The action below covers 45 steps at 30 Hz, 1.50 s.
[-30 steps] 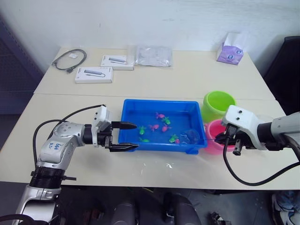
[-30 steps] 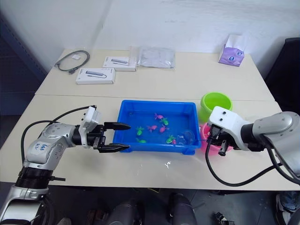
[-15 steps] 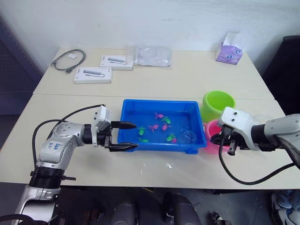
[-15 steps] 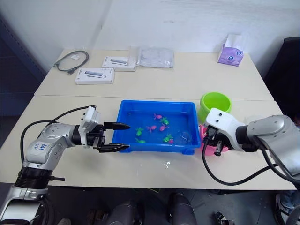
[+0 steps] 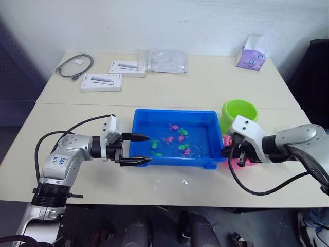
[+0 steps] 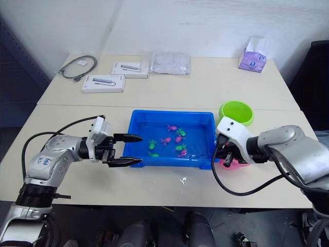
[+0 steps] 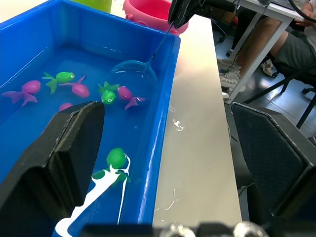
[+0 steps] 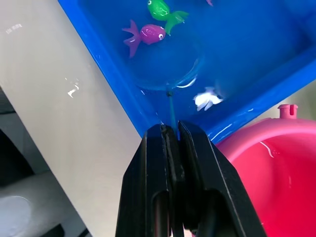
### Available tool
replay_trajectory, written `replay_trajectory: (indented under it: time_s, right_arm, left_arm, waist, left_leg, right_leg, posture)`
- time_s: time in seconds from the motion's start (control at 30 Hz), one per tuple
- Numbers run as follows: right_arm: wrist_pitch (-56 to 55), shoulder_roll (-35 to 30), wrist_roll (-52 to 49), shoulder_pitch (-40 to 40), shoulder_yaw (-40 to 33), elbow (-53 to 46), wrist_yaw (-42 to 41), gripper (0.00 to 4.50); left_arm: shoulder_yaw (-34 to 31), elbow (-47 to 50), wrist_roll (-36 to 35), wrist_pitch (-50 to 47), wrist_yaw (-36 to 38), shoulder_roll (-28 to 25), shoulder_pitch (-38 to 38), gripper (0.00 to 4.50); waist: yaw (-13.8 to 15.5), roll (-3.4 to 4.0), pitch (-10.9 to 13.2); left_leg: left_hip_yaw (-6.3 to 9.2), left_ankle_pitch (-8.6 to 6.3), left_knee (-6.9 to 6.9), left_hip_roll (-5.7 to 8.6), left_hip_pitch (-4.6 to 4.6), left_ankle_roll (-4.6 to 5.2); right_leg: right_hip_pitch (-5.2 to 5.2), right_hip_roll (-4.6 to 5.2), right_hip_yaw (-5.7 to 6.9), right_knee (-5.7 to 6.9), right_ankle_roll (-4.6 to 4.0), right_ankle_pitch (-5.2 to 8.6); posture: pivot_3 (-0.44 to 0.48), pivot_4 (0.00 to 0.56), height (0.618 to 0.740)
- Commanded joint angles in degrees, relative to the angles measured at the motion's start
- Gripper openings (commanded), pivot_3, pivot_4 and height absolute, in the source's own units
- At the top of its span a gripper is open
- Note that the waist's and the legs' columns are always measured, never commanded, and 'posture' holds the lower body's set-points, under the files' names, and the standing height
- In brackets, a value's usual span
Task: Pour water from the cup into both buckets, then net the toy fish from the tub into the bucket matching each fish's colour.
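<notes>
My right gripper (image 8: 172, 129), pinched tight on the net (image 7: 134, 68) handle, has slid in toward the tub (image 5: 141, 116) since 1 s ago; ring now in water beside a pink fish (image 8: 144, 34), so scooping's next. Left gripper (image 5: 134, 149) spread wide, idle at tub's other end. Pale table (image 5: 205, 82), white wall behind

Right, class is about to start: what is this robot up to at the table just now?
The right gripper is shut on the net, whose ring is dipped in the water of the tub beside a pink and a green toy fish. The left gripper is open at the tub's other end. The pink bucket and green bucket stand beside the tub.
</notes>
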<state>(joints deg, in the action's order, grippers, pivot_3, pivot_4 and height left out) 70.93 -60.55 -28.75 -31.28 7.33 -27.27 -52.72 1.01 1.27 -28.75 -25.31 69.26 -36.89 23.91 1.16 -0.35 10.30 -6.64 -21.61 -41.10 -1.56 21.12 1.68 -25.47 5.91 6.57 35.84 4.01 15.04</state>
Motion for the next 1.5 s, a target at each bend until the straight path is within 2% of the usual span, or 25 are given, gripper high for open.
replay_trajectory:
  time_s: [0.03,0.33,0.6,0.7,0.87,1.1,1.23,1.5]
  right_arm:
    - [2.61,0.34,-2.98,-1.84,-3.86,-0.15,0.06,0.00]
    - [6.81,4.03,-9.12,-1.29,-9.53,1.36,1.24,0.00]
    - [1.26,5.39,-9.80,5.29,-14.40,2.04,1.66,0.00]
    - [-2.09,3.79,-8.30,8.22,-14.95,1.27,2.02,0.00]
    - [-9.19,1.79,-3.79,9.34,-11.83,0.76,2.90,0.00]
    - [-16.25,1.66,3.05,6.69,-3.11,1.70,3.12,0.00]
    - [-17.35,5.26,5.08,1.68,2.82,3.30,2.79,0.00]
    - [-17.61,10.04,7.26,-2.96,8.79,5.38,1.60,0.00]
  left_arm:
    - [-1.37,1.76,-0.72,0.16,-0.37,-0.61,-0.36,4.42]
    - [-1.48,1.51,-0.74,0.43,-0.68,-0.59,-0.44,4.42]
    - [-2.01,0.92,-0.68,0.69,-0.26,-1.17,-0.25,4.42]
    - [-2.28,0.55,-0.63,0.75,0.02,-1.60,0.01,4.42]
    - [-2.95,-0.85,0.07,1.41,1.04,-3.72,0.00,4.42]
    - [-3.45,-3.10,1.03,3.38,3.11,-6.57,-0.42,4.42]
    - [-4.03,-3.14,0.84,3.53,3.14,-7.28,-0.89,4.42]
    - [-5.34,-2.79,0.72,3.63,3.44,-9.13,-2.57,4.42]
  waist:
    - [0.00,0.00,0.00]
    - [0.00,0.00,0.00]
    - [0.04,0.00,0.00]
    - [0.02,0.00,0.00]
    - [-0.16,0.00,0.00]
    - [-0.92,0.00,0.00]
    - [-1.25,0.00,0.00]
    - [-1.30,0.00,0.00]
  left_leg:
    - [0.00,0.00,0.00,0.00,0.00,0.00]
    - [0.00,0.00,0.01,-0.01,0.00,0.00]
    - [-0.02,0.00,0.02,0.02,0.02,0.01]
    - [-0.03,0.00,0.03,0.00,-0.01,0.00]
    - [-0.06,0.00,0.03,0.00,-0.04,0.00]
    - [-0.08,-0.01,0.06,-0.04,-0.04,-0.02]
    - [-0.08,-0.01,0.05,-0.05,-0.03,-0.02]
    - [-0.09,-0.04,0.07,-0.09,0.01,-0.07]
  right_leg:
    - [0.00,0.02,0.00,0.00,0.00,0.00]
    - [0.00,0.07,0.00,0.02,-0.01,-0.01]
    - [0.00,-0.09,0.01,0.05,0.00,-0.01]
    - [0.00,-0.14,-0.01,0.03,0.00,-0.01]
    - [-0.01,-0.14,-0.04,0.02,0.00,-0.01]
    - [-0.02,-0.19,-0.04,0.02,-0.01,0.00]
    - [-0.02,-0.16,-0.04,0.01,-0.01,-0.01]
    - [-0.04,-0.18,0.00,0.09,-0.02,0.00]
  posture:
    - [0.000,0.150,0.740]
    - [0.000,0.150,0.740]
    - [0.000,0.150,0.740]
    - [0.000,0.150,0.740]
    - [0.000,0.150,0.740]
    - [0.000,0.150,0.740]
    - [0.000,0.150,0.740]
    - [0.000,0.150,0.740]
